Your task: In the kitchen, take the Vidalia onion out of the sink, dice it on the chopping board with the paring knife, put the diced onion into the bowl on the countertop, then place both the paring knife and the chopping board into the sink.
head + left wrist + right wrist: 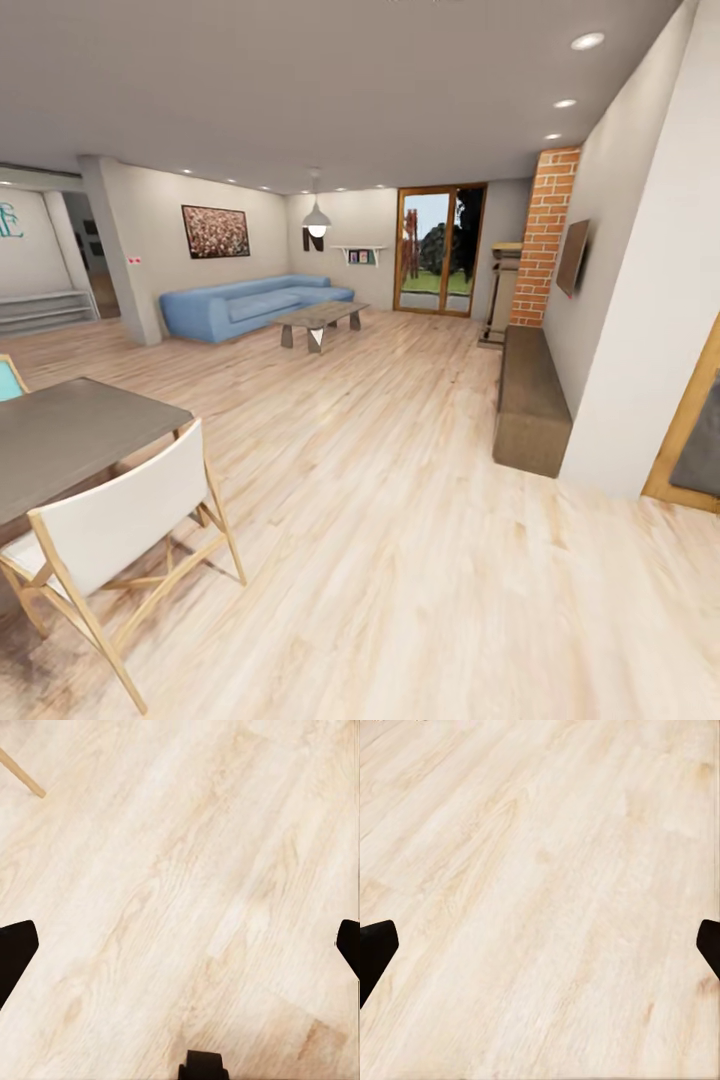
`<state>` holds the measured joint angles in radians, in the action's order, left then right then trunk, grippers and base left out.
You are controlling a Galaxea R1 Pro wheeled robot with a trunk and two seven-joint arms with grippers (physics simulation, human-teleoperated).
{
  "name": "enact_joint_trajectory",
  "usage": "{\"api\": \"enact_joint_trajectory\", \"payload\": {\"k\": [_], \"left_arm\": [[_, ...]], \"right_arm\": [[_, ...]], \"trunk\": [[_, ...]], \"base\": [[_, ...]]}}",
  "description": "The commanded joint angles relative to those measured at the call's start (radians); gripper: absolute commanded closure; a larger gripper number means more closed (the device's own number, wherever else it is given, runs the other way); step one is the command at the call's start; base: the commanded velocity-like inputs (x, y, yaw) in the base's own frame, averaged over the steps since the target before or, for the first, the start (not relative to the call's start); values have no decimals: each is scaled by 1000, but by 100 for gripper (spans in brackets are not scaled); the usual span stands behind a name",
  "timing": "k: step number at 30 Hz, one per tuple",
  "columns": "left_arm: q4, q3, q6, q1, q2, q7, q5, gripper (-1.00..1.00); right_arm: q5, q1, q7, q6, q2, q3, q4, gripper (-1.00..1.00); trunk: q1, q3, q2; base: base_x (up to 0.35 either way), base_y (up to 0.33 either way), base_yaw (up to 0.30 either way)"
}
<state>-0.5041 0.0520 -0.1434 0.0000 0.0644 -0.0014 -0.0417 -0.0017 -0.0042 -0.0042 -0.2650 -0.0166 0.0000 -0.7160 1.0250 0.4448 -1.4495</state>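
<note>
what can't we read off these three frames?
- Head view: the dark table and the brown panel at the right are cut off by the frame edges.
- Head view: the wall picture is too small to make out its subject.
- Left wrist view: the black fingers are cropped at the sides over the wood floor; the tips are in frame.
- Right wrist view: the same cropping of the fingers.

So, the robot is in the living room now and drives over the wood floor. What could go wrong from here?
1. The white folding chair and dark table stand close at the left; turning that way might clip them.
2. The low bench juts out from the right wall and narrows the way ahead.
</note>
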Motion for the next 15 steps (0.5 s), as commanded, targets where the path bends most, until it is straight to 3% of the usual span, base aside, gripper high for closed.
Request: {"api": "enact_joint_trajectory", "payload": {"k": [1, 15], "left_arm": [[0, 0, -2, 0, 0, 0, -4, -100], [1, 0, -2, 0, 0, 0, -4, -100]], "right_arm": [[0, 0, 0, -2, 0, 0, 0, -100], [-1, 0, 0, -3, 0, 0, 1, -100]], "trunk": [[0, 0, 0], [0, -10, 0]], "base": [[0, 0, -219], [0, 0, -219]]}}
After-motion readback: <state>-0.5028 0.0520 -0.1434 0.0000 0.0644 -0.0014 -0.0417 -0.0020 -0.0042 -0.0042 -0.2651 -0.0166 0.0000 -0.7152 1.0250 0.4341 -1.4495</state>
